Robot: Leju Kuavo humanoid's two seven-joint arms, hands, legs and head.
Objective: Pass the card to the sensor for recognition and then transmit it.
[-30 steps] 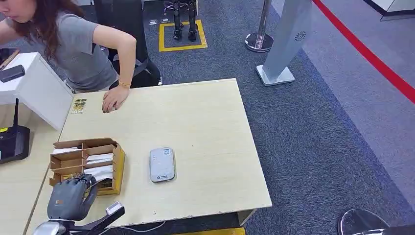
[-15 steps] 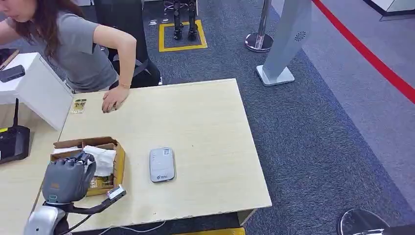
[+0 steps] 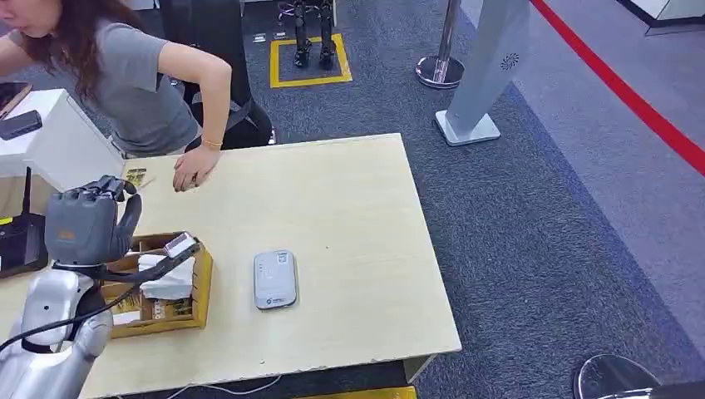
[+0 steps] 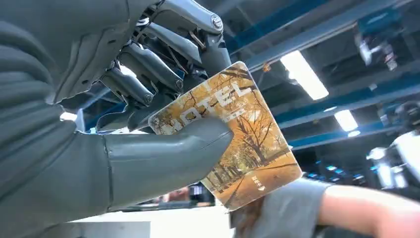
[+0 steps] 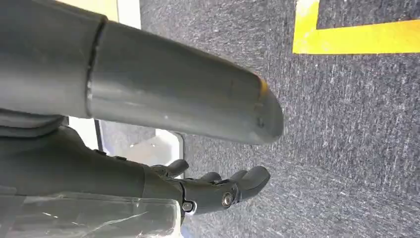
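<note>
Above your wooden table [image 3: 349,208], the left hand [image 3: 83,223] pinches a hotel card [image 4: 233,136], while the right hand [image 5: 198,191] hangs with fingers apart.

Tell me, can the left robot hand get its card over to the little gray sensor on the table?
Probably yes. The left robot hand holds the hotel card raised above the cardboard box, and bare table lies between it and the sensor.

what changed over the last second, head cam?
The left hand rose from low in the cardboard box to above its far end, toward the person. It now holds a hotel card between thumb and fingers. The white wrappers in the box got ruffled. The grey sensor, the person's hand on the table and the card by it stayed put.
</note>
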